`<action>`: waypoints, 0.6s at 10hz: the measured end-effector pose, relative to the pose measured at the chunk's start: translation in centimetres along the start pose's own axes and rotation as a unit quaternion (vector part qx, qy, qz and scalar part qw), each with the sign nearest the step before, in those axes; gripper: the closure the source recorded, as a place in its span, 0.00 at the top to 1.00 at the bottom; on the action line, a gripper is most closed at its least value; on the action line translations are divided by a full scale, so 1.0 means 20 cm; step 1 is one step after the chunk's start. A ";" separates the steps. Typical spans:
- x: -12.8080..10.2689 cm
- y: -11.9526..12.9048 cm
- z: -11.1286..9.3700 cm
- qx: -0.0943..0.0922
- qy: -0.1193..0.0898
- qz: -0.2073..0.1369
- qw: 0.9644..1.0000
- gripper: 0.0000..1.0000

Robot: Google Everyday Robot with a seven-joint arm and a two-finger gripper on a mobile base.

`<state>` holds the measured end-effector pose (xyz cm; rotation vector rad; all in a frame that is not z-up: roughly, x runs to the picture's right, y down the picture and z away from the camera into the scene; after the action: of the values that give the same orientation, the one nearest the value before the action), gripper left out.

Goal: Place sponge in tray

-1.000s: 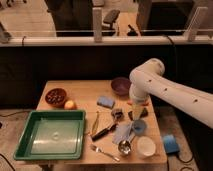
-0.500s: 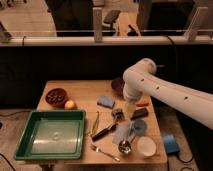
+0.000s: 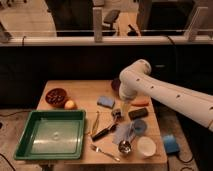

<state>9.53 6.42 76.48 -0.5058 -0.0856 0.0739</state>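
Gripper (image 3: pixel 119 113) near sponge (image 3: pixel 105 102); bowl (image 3: pixel 115 85) half-hidden

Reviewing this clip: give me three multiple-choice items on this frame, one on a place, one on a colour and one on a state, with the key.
1. Where does the sponge lie?
A. in the tray
B. on the table, right of the tray
C. on the floor

2. What colour is the tray?
A. red
B. green
C. white

3. What does the gripper, over the table just right of the sponge, hold?
A. the sponge
B. a bottle
C. nothing

Key:
1 B, the sponge rests on the wood beyond the tray's right side.
2 B, its sides and bottom are green.
3 C, the sponge lies apart from it and nothing hangs from it.
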 end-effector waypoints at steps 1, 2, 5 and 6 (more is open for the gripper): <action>0.00 -0.01 0.01 0.000 -0.004 0.003 1.000 0.80; -0.03 -0.02 0.05 -0.002 -0.013 0.005 1.000 0.80; -0.09 -0.05 0.11 -0.004 -0.026 0.010 1.000 0.80; -0.09 -0.06 0.13 -0.005 -0.029 0.014 0.999 0.80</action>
<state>7.51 6.47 79.20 -0.5156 -0.1367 0.1151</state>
